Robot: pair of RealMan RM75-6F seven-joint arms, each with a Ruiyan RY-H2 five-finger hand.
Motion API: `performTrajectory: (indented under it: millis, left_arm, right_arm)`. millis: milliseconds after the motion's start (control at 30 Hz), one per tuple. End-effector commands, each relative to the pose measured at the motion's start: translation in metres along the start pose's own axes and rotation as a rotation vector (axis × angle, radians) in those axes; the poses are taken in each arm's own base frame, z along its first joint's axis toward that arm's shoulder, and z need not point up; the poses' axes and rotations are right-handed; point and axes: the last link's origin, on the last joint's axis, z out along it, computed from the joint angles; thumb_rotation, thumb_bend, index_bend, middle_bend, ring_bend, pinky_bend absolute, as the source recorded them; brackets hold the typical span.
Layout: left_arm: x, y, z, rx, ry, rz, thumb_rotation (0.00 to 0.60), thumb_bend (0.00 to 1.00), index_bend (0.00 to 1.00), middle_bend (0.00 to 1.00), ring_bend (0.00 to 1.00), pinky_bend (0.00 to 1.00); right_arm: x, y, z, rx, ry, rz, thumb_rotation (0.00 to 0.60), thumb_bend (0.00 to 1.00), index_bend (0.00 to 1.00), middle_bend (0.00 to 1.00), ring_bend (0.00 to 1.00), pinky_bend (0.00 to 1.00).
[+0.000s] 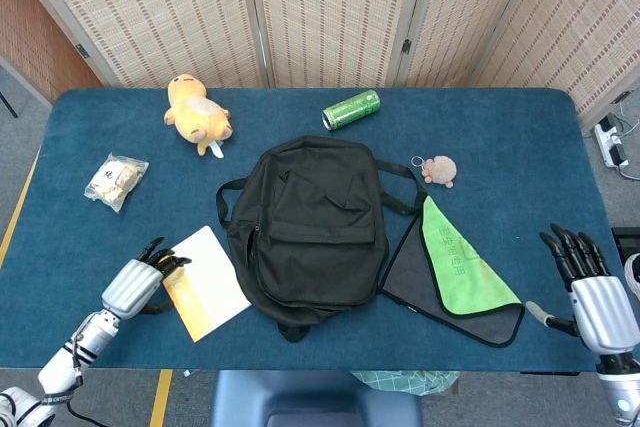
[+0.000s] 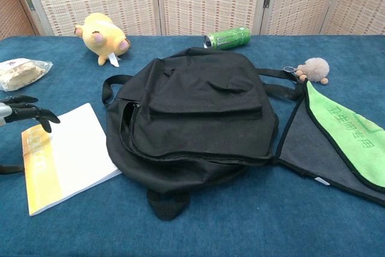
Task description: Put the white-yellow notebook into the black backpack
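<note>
The white-yellow notebook (image 1: pixel 206 282) (image 2: pixel 65 156) lies flat on the blue table, just left of the black backpack (image 1: pixel 308 222) (image 2: pixel 195 118). The backpack lies flat in the middle with its zipper partly open on the left side. My left hand (image 1: pixel 135 284) (image 2: pixel 21 113) hovers at the notebook's yellow left edge, fingers spread over it and holding nothing. Over the table's front right corner my right hand (image 1: pixel 590 287) stays open, fingers spread upward, well away from the backpack. It does not show in the chest view.
A green-grey cloth (image 1: pixel 455 272) lies right of the backpack. A yellow plush toy (image 1: pixel 198 113), green can (image 1: pixel 351 109), snack bag (image 1: pixel 114 180) and small furry keychain (image 1: pixel 437 170) sit further back on the table.
</note>
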Motion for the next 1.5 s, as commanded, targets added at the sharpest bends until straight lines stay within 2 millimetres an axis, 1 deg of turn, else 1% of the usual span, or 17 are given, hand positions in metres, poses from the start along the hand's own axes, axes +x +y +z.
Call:
performTrajectory:
  millis: [33,200,600,1033,1233,1500]
  left_arm:
    - [-0.002,0.000,0.001,-0.001,-0.009,-0.002,0.600,0.29,0.23,0.34,0.22,0.08]
    - [-0.004,-0.001,0.001,0.002,-0.015,-0.001,0.600,0.30,0.23,0.34,0.22,0.08]
    - [0.000,-0.005,-0.010,0.020,-0.038,-0.003,0.600,0.30,0.21,0.33,0.21,0.08]
    - [-0.009,-0.004,0.001,0.040,-0.104,-0.024,0.600,0.29,0.20,0.33,0.21,0.08]
    - [-0.011,-0.003,0.006,0.046,-0.104,-0.058,0.600,0.28,0.19,0.33,0.21,0.08]
    - [-0.018,0.000,0.010,0.034,-0.077,-0.104,0.600,0.28,0.22,0.33,0.21,0.08]
  right_arm:
    - [0.000,0.000,0.000,-0.001,0.000,-0.001,0.600,0.17,0.01,0.05,0.03,0.00]
    - [-0.001,-0.001,0.001,-0.001,-0.004,-0.002,0.600,0.16,0.00,0.05,0.03,0.00]
    - [-0.001,-0.001,0.002,-0.001,-0.007,-0.003,0.600,0.16,0.00,0.05,0.03,0.00]
    - [0.000,0.000,0.000,-0.007,-0.001,-0.004,0.600,0.16,0.00,0.05,0.03,0.00]
    - [0.000,-0.001,0.000,-0.008,0.000,-0.005,0.600,0.16,0.00,0.05,0.03,0.00]
    - [0.000,0.000,0.000,-0.013,0.000,-0.005,0.600,0.16,0.00,0.05,0.04,0.00]
